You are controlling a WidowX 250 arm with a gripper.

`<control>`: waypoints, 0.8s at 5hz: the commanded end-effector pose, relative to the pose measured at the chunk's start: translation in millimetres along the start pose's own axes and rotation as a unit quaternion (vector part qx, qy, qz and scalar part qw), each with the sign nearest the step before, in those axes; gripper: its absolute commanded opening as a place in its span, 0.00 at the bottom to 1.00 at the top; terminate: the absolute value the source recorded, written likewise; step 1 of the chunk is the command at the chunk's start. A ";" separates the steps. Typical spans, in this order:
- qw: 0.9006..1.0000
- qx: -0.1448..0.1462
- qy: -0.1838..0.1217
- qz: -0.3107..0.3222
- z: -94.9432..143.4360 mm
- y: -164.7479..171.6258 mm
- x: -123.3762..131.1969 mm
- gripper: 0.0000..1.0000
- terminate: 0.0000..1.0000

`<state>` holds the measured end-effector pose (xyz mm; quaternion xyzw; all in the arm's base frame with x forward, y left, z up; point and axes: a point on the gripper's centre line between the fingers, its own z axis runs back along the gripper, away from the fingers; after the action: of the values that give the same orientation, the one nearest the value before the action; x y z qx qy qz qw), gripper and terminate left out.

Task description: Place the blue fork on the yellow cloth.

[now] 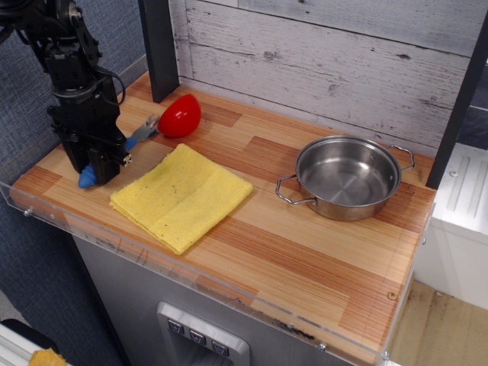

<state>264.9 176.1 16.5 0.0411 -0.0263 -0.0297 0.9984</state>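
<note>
The blue fork lies at the left of the wooden counter. Its blue handle end [86, 180] sticks out below my gripper, and its silver tines [149, 125] point toward the red object. My gripper [97, 164] stands upright over the middle of the handle, low at the counter. Its fingers are drawn in on the handle and hide that part. The yellow cloth [181, 196], a folded square towel with dark specks, lies flat just right of the gripper, a short gap away. Nothing lies on it.
A red rounded object [180, 115] sits by the fork's tines at the back left. A steel pot [348, 178] with two handles stands at the right. A dark post [158, 47] rises at the back left. A clear rim [191, 278] runs along the counter's front edge.
</note>
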 end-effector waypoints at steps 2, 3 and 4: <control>0.997 0.044 -0.062 0.024 82.6 -22.1 -6.8 0.00 0.00; 0.997 0.042 -0.063 -0.011 87.3 -58.7 -5.2 0.00 0.00; 0.997 0.024 -0.062 -0.031 79.8 -83.3 -8.3 0.00 0.00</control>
<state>244.4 86.7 74.8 0.0533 -0.0646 -0.0585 0.9948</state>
